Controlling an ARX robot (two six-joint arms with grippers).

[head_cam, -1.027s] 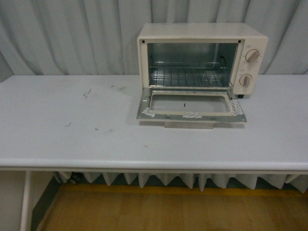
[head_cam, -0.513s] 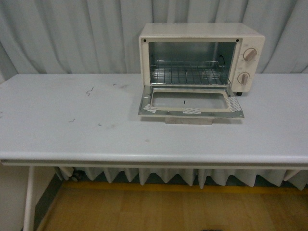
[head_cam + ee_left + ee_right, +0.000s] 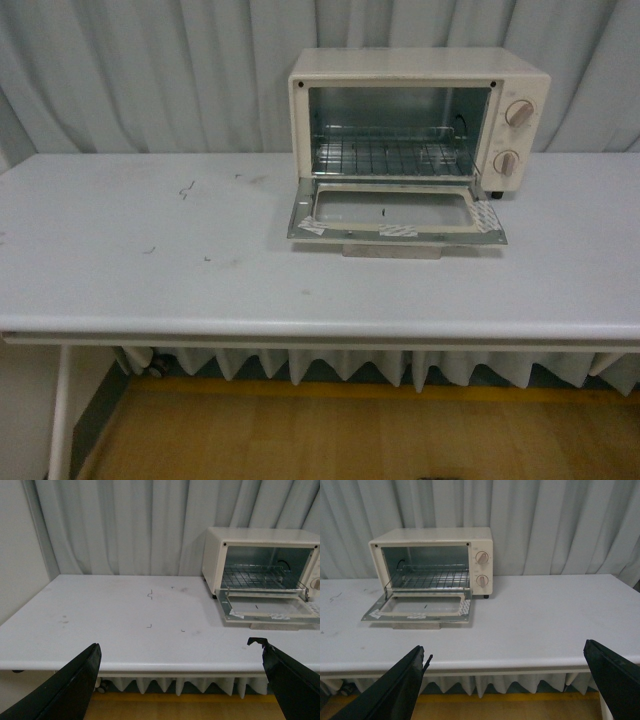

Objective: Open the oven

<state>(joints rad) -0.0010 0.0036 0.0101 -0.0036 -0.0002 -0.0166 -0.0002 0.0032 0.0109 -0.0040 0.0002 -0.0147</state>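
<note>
hanging back off the near edge of the table, the left gripper has its two dark fingers spread wide, nothing between them. same for the right gripper: fingers far apart, empty, held out past the table's front edge. neither gripper shows in the front view.

oven well apart from both grippers, standing toward the back of the table, right of centre as the robot faces it, close to the grey curtain. cream-white box. door dropped fully down, lying roughly flat over the tabletop, glass window facing up; pale tape strips along its front edge and at the corners. bar handle shows under the door's front edge, resting at or just above the table surface; cannot tell whether it touches.

cavity open to view: wire rack sits level inside. two beige knobs stacked one above the other on the panel to the right of the opening.

tabletop white, with a few small dark scuff marks on the left half. below the front edge, a pleated white skirt; wood floor beneath, one white table leg at the left.
</note>
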